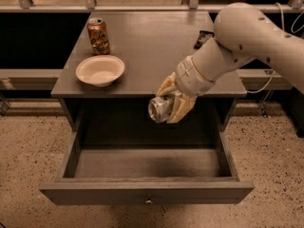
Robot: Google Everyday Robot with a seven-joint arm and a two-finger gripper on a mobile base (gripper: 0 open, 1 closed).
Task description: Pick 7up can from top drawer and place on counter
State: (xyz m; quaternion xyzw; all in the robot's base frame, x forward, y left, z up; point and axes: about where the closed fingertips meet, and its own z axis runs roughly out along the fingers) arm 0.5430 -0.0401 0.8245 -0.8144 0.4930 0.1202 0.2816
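Pinching the 7up can (158, 109) sideways in the gripper (169, 108), fingers closed on its body, aloft over the back of the pulled-out top drawer (147, 192), right at the front edge of the counter (152, 46). Open grey surface mid-counter; white bowl (100, 70) near the left front edge, orange-gold can (98, 35) upright behind it, small dark item (204, 37) at the right edge. Print on both cans not legible.

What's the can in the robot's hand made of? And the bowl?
The 7up can, held by the hand above the top drawer, looks like thin shiny metal: silvery glints, dented side. The bowl on the counter looks like cream ceramic or plastic; I cannot tell which.
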